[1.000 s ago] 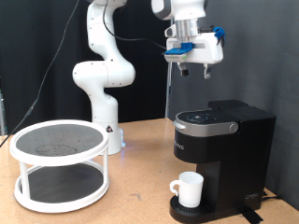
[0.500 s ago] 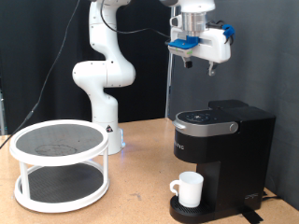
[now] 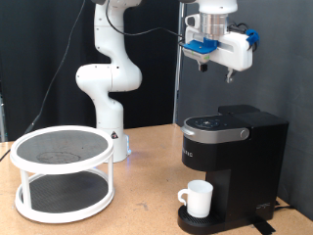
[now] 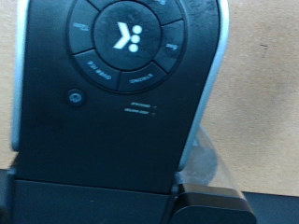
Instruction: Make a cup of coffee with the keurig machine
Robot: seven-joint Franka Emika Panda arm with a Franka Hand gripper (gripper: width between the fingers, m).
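Keurig machine (image 3: pixel 233 162): boxy black brewer at the exterior view's right on the wood tabletop (image 3: pixel 147 211), lid down, silver-rimmed top w/ round button cluster (image 4: pixel 131 39) filling the wrist view. Looks heavy, rigid, glossy plastic; prob. slippery on the flat faces. Judged best handled at the lid's front edge or by pressing buttons, not by lifting the body.

White two-tier round table (image 3: pixel 63 171): at the exterior view's left, well apart from the machine. Nothing visible on the upper tier; the lower one is partly hidden by the rim.

Gripper (image 3: pixel 202 65): high above the machine near the exterior view's top, well clear, touching nothing, nothing seen between the fingers. Finger gap wide, the fingers standing well apart. Fingers don't show in the wrist view at all.

Cup (image 3: pixel 199 198): small white ceramic mug standing upright on the round drip tray (image 3: pixel 201 223) under the brew head, handle toward the exterior view's left. Light, stiff, glazed so slick, and chips if knocked; take it by the rim/wall or the handle.

Hard to make out: button labels blurred in the wrist view; whether a pod is loaded is hidden under the shut lid; cup contents not visible.
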